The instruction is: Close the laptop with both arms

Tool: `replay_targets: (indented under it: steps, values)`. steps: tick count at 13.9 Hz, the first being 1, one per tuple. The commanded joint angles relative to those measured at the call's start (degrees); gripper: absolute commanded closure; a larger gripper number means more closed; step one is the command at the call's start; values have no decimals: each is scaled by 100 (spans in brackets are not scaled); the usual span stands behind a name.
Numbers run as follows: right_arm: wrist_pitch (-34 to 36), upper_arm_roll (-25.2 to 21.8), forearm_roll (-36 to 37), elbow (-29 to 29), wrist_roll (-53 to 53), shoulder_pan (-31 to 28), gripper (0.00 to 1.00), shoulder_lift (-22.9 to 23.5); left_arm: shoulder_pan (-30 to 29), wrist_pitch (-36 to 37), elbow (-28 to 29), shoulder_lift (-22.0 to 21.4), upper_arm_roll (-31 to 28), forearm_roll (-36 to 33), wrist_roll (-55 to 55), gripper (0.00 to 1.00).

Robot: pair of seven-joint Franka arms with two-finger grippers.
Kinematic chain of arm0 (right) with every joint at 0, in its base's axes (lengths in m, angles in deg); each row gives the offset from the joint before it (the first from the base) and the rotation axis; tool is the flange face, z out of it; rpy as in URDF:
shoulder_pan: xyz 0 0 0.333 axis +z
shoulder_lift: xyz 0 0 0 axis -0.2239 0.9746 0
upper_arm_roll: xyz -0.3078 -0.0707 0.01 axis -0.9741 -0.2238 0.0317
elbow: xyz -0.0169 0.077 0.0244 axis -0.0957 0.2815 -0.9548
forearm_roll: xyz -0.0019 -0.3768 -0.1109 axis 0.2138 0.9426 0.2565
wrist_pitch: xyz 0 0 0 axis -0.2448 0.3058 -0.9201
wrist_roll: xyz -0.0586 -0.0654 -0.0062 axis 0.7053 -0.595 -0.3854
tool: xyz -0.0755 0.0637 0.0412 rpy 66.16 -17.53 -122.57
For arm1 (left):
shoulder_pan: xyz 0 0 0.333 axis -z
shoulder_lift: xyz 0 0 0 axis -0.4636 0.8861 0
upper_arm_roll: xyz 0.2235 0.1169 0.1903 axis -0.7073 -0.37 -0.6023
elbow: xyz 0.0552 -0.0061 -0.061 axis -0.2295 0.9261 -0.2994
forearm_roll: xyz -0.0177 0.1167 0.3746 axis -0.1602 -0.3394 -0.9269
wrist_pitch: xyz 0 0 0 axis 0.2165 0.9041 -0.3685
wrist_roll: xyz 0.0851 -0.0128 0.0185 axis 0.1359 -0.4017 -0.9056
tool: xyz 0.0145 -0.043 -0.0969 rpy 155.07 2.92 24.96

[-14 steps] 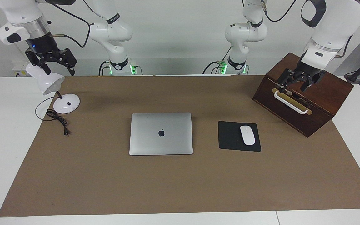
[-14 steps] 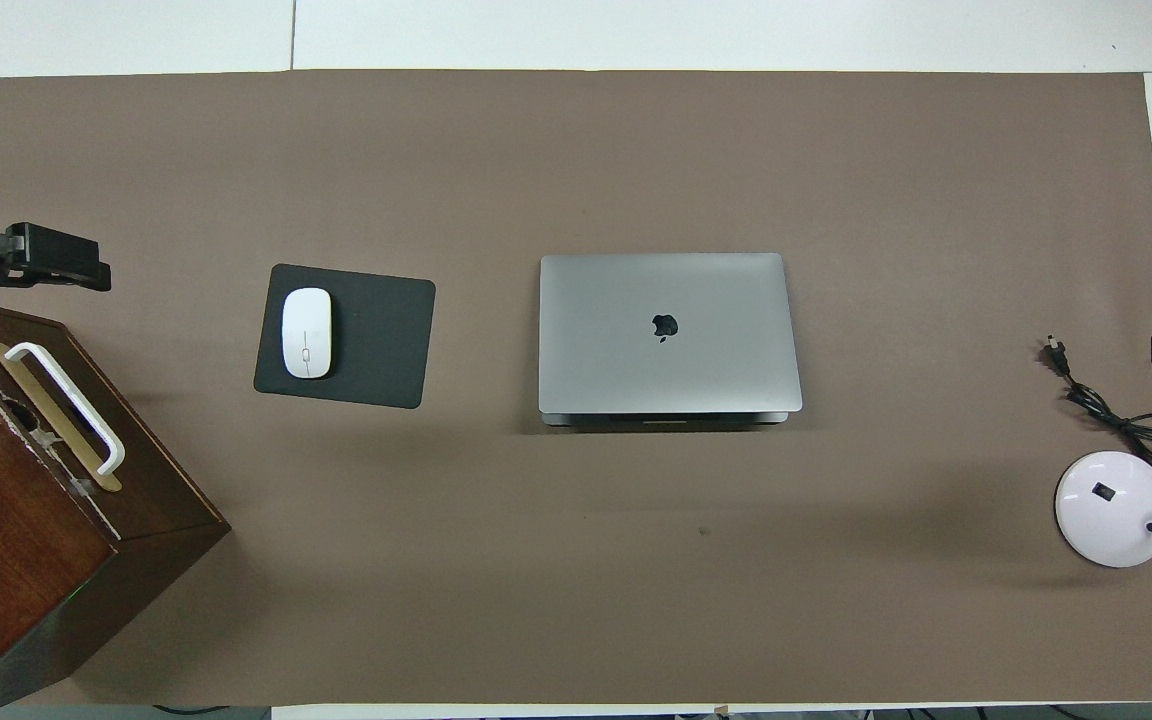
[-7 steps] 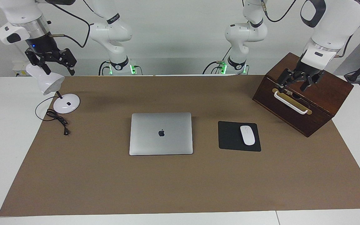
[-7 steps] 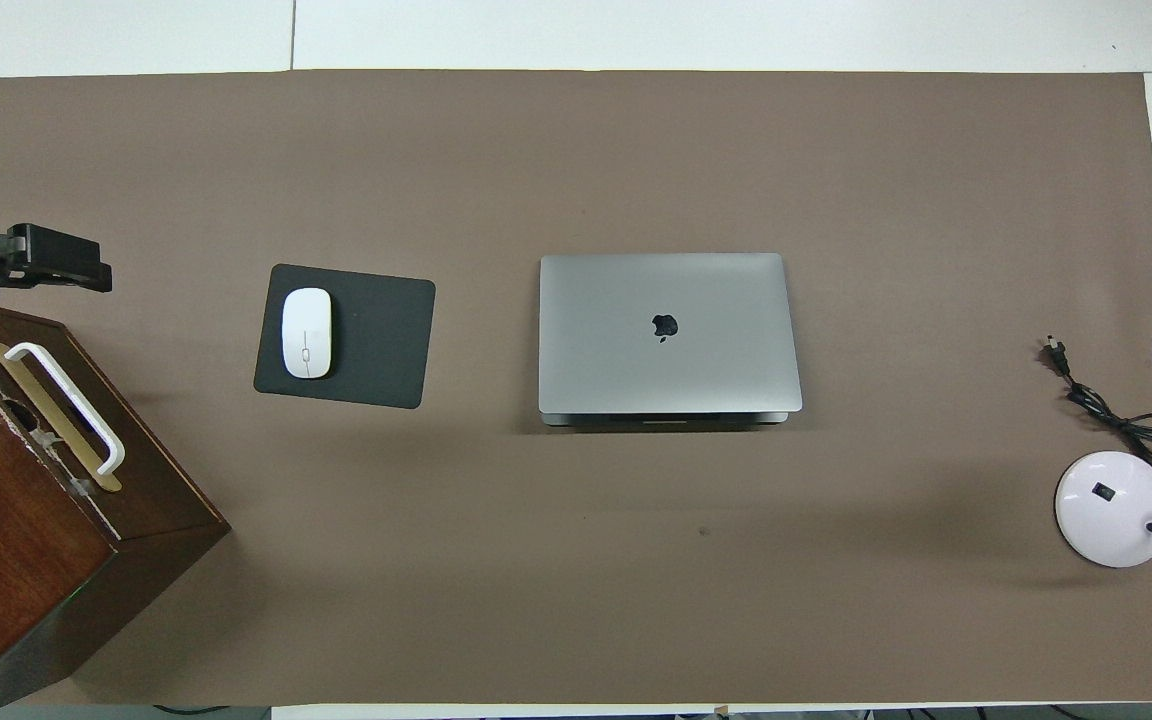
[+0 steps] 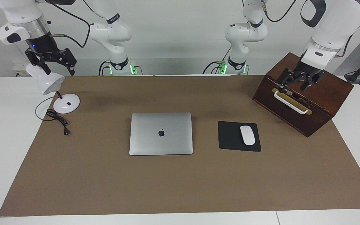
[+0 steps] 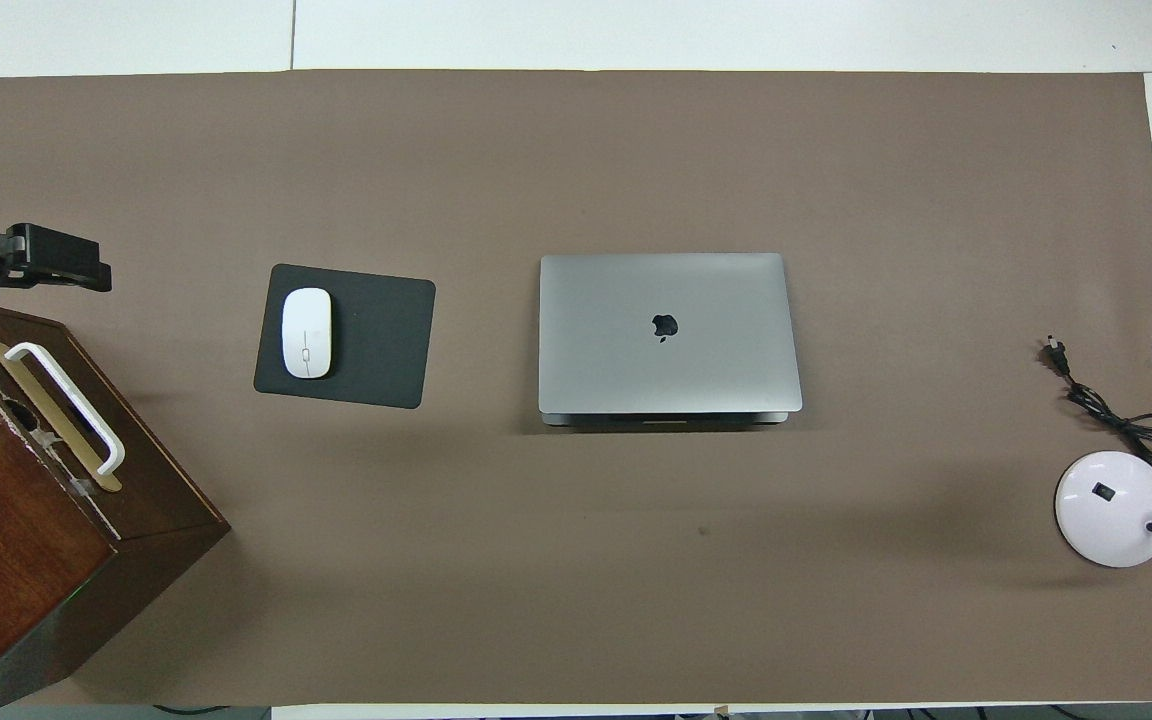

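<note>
The silver-grey laptop (image 5: pixel 161 133) lies flat in the middle of the brown mat with its lid down and the apple logo facing up; it also shows in the overhead view (image 6: pixel 666 330). My left gripper (image 5: pixel 294 85) hangs open over the wooden box, above its white handle, and shows at the edge of the overhead view (image 6: pixel 31 265). My right gripper (image 5: pixel 56 67) hangs open over the white desk lamp's head. Neither gripper touches the laptop.
A black mouse pad (image 5: pixel 228 137) with a white mouse (image 5: pixel 247 135) lies beside the laptop toward the left arm's end. A dark wooden box (image 5: pixel 327 93) with a white handle stands at that end. The desk lamp (image 5: pixel 46 82) and its cable (image 5: pixel 58 120) stand at the right arm's end.
Both grippers have stayed where they were. The laptop has not moved.
</note>
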Motion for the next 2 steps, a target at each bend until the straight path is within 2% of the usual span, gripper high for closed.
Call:
replay_targets:
  steps: [1, 2]
  values:
    - [43, 37, -10, 30, 120, -98, 0, -64, -12, 193, -189, 74, 5, -69, 14, 0]
    - [34, 37, -10, 30, 120, -98, 0, -64, -20, 193, -189, 74, 5, -69, 14, 0]
